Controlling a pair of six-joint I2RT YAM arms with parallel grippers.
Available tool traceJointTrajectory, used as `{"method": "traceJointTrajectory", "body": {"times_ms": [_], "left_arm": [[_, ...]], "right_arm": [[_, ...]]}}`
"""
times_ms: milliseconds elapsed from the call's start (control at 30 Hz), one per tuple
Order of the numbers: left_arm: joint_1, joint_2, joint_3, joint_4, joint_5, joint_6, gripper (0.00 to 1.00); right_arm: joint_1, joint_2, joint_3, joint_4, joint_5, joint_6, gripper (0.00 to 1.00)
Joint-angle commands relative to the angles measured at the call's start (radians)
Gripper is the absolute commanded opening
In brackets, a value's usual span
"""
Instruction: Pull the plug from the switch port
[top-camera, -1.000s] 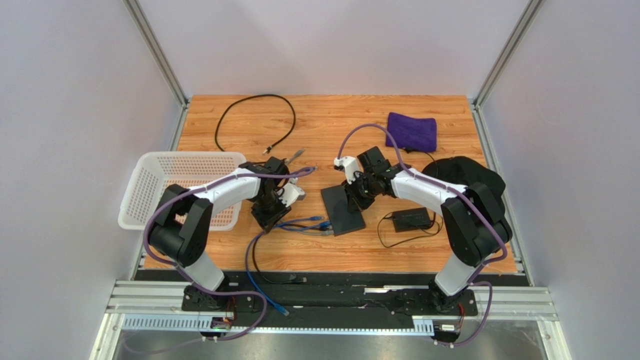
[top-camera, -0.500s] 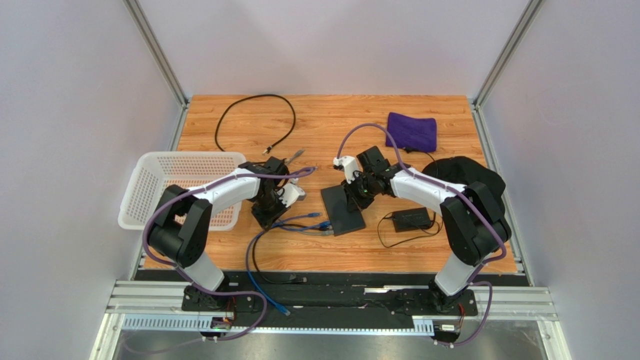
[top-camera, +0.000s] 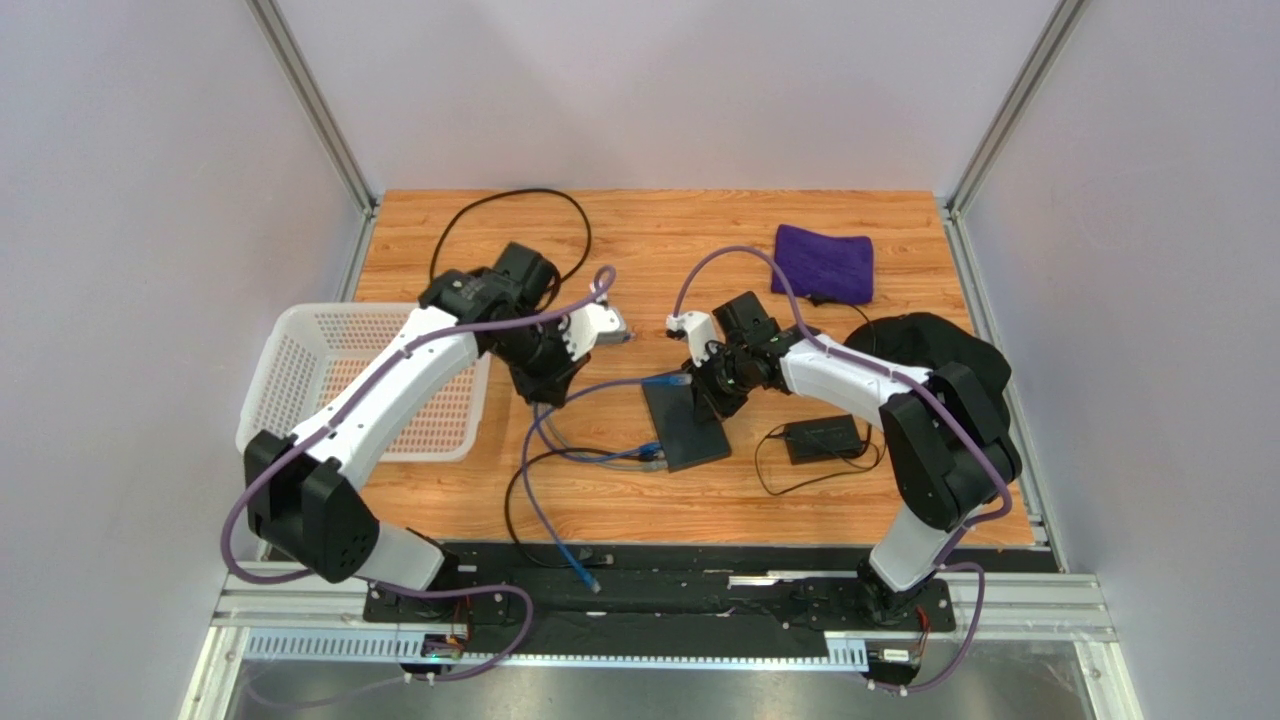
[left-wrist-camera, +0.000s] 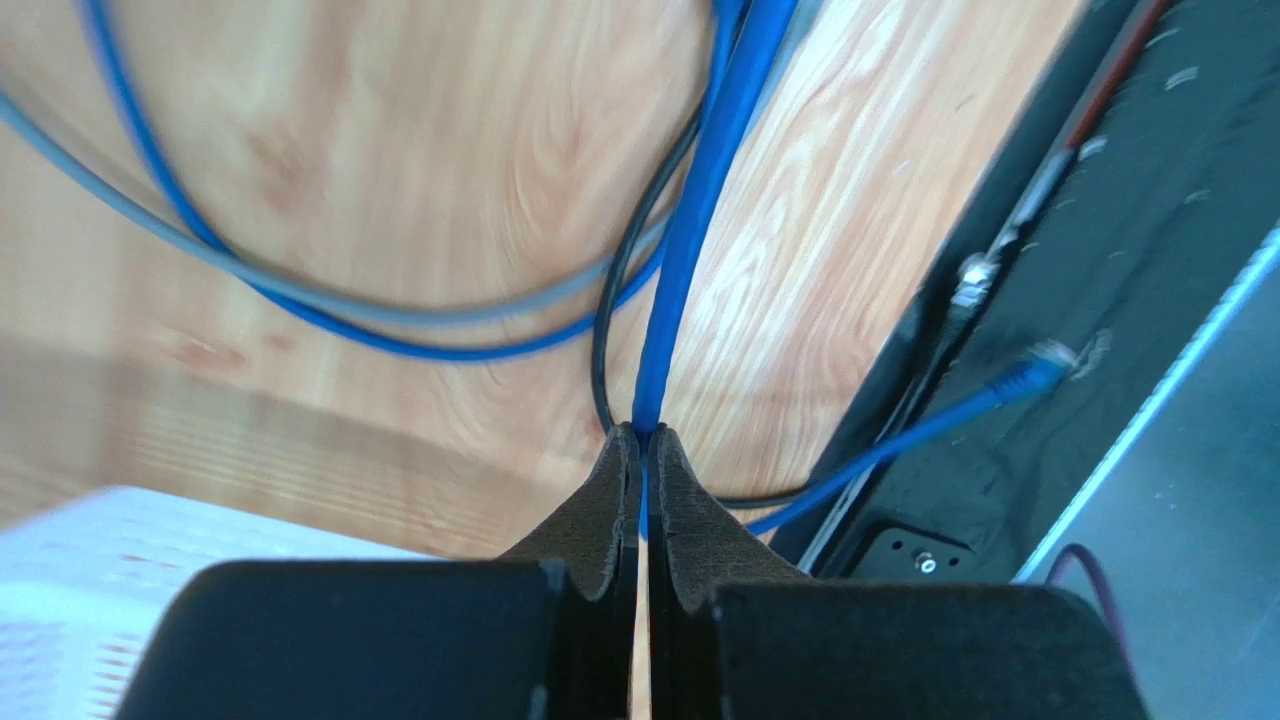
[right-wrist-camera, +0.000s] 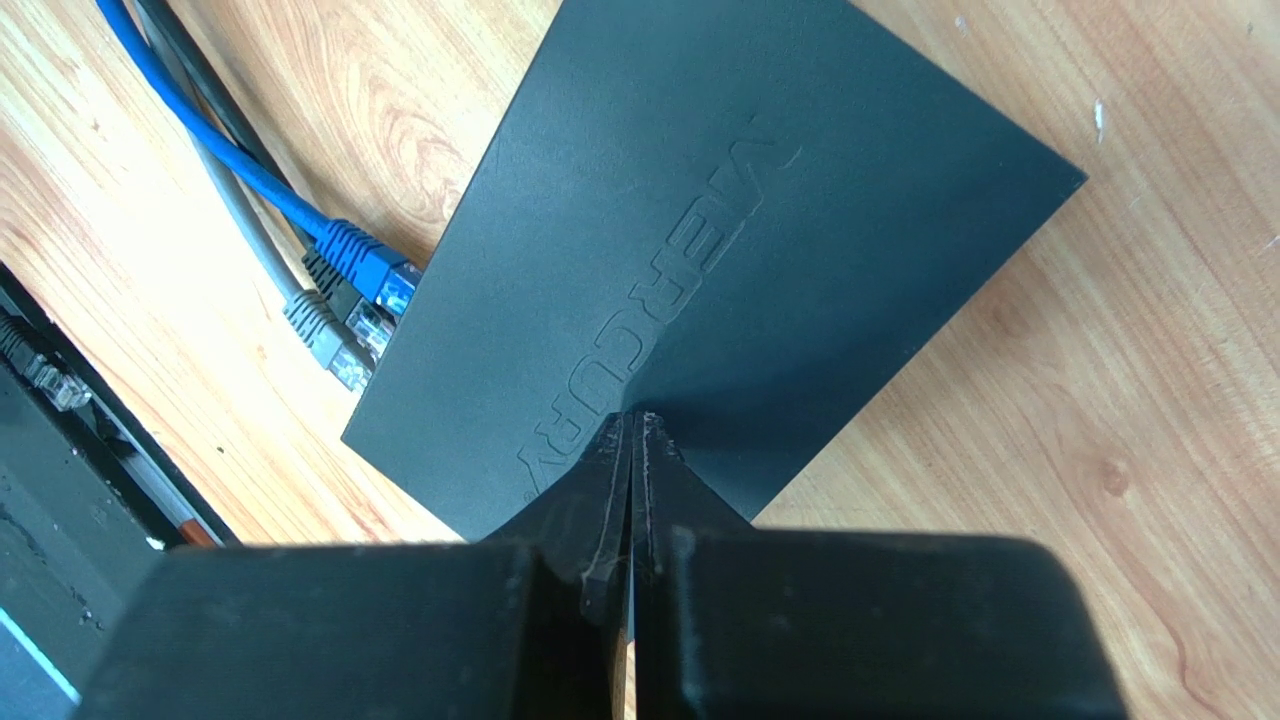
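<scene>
1. Switch (top-camera: 684, 425) is flat on the wood table (top-camera: 902, 225), just below the middle of the top view. It's turned at an angle and the leads come in on its lower left side.
2. Far left there's a white basket (top-camera: 301, 360), and the left arm reaches across its right corner.
3. Upper left, a black cable (top-camera: 519, 192) lies in a loop on the wood behind that arm.
4. Left gripper (left-wrist-camera: 645, 438) is centre-left in the top view, near the switch but not touching it. Its fingers are pinched tight on a blue cable (left-wrist-camera: 706, 180). In the wrist view the cable is squeezed right at the tips and runs to the top of the frame.
5. Right side of that wrist view, a blue lead ends in a loose plug (left-wrist-camera: 1037, 365) lying on the black strip at the table's front edge.
6. In the right wrist view, a blue plug (right-wrist-camera: 368, 273) and a grey plug (right-wrist-camera: 323, 327) sit side by side against the switch's left edge. Both look plugged in.
7. Right gripper (right-wrist-camera: 634, 428) has its fingers closed together with nothing between them, tips pressing down on the switch's top near one edge.
8. Just right of the switch is a small brick (top-camera: 824, 438) with a thin cord looped round it.
9. Upper right there's a purple cloth (top-camera: 824, 263). Below it is a black lump (top-camera: 939, 338), can't tell what it is.
</scene>
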Motion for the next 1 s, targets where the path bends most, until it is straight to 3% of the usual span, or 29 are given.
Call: {"method": "traceJointTrajectory", "body": {"times_ms": [0, 200, 333, 433, 667, 800, 900, 933, 967], "left_arm": [[0.020, 0.011, 0.201, -0.142, 0.125, 0.117, 0.00], [0.159, 0.250, 0.620, -0.202, 0.033, 0.100, 0.00], [0.256, 0.435, 1.000, -0.267, -0.022, 0.100, 0.00], [0.290, 0.562, 1.142, -0.234, -0.111, 0.114, 0.00], [0.324, 0.769, 1.111, 0.004, -0.474, 0.293, 0.00], [0.351, 0.929, 1.301, 0.154, -0.604, 0.332, 0.00], [0.347, 0.995, 1.316, 0.317, -0.655, 0.338, 0.00], [0.345, 0.995, 1.296, 0.364, -0.671, 0.315, 0.12], [0.342, 0.989, 1.274, 0.410, -0.713, 0.298, 0.38]], "right_arm": [[0.005, 0.030, 0.015, -0.008, 0.033, -0.017, 0.00], [0.005, 0.005, -0.002, -0.006, 0.041, -0.023, 0.00], [0.003, -0.016, -0.023, -0.003, 0.053, -0.031, 0.00], [0.005, -0.032, -0.034, 0.001, 0.057, -0.035, 0.00], [0.005, -0.052, -0.043, -0.003, 0.068, -0.049, 0.00], [0.005, -0.061, -0.057, -0.006, 0.073, -0.048, 0.00], [0.005, -0.058, -0.060, -0.003, 0.071, -0.045, 0.00], [0.005, -0.056, -0.057, -0.003, 0.073, -0.045, 0.00], [0.005, -0.053, -0.056, -0.003, 0.071, -0.045, 0.00]]}}
